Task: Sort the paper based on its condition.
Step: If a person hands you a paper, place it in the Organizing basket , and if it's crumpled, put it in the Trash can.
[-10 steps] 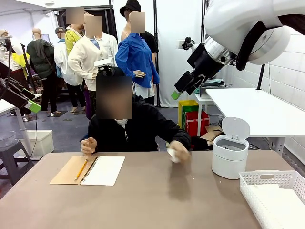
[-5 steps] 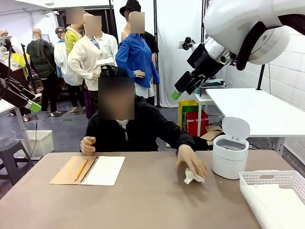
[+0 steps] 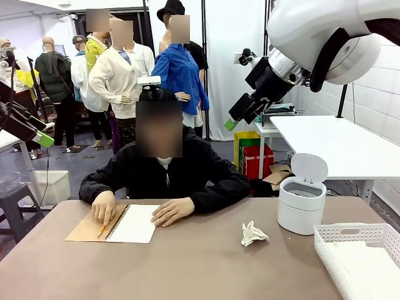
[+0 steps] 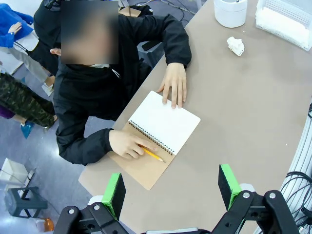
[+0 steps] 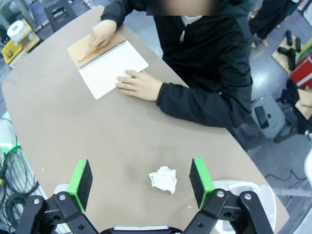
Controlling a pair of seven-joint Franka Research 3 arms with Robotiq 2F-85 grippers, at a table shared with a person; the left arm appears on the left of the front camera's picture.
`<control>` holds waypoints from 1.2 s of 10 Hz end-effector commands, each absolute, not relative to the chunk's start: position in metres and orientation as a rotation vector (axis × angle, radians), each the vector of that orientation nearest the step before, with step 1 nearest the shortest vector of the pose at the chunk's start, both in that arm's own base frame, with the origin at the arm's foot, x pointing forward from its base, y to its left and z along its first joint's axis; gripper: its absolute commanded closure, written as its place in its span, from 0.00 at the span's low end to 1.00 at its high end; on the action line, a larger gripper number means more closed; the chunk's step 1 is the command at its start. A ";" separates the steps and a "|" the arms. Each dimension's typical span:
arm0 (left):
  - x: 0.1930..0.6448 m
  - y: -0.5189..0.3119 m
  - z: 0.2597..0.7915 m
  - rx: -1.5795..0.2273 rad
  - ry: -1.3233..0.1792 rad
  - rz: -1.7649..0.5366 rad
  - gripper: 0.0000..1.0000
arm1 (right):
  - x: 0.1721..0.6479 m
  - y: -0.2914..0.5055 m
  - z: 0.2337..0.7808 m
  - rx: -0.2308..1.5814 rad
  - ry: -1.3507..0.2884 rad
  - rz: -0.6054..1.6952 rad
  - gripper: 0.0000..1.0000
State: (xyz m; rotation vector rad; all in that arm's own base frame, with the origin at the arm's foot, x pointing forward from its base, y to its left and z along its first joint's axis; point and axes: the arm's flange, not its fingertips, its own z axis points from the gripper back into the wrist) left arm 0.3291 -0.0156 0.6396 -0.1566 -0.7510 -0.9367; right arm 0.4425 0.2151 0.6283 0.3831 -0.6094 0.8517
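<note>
Right wrist view: wad [image 5: 164, 179] under hand [image 5: 140, 168]

Pretty muted palette here: dull grey-brown tabletop [image 3: 187, 269], a lumpy white crumpled paper wad [image 3: 253, 234], and a spiral-bound notebook [image 3: 119, 223] with a plain brown cardboard cover and a blank white page. The pencil [image 3: 102, 229] is yellow. The round lidded bin [image 3: 302, 209] and the lattice-walled plastic basket [image 3: 350, 230] are both white. The person's jacket sleeve [image 3: 219, 181] is black. Both the left gripper [image 4: 171, 190] and the right gripper [image 5: 140, 176] are black with bright green pads.
</note>
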 end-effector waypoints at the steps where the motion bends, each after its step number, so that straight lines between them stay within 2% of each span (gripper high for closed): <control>1: 0.329 -0.015 0.640 -0.163 -0.753 -0.937 0.00 | 0.442 0.215 0.628 0.383 -0.609 0.852 0.00; 2: 0.329 -0.015 0.640 -0.163 -0.753 -0.937 0.00 | 0.449 0.215 0.626 0.407 -0.549 0.845 0.00; 5: 0.329 -0.015 0.640 -0.163 -0.753 -0.937 0.00 | 0.463 0.229 0.583 0.327 -0.328 0.921 0.00; 8: 0.329 -0.015 0.640 -0.163 -0.753 -0.937 0.00 | 0.456 0.250 0.538 0.157 -0.272 0.977 0.00; 9: 0.329 -0.015 0.640 -0.163 -0.753 -0.937 0.00 | 0.452 0.263 0.519 0.052 -0.267 0.988 0.00; 12: 0.329 -0.015 0.640 -0.163 -0.753 -0.937 0.00 | 0.446 0.275 0.475 0.024 -0.162 0.927 0.00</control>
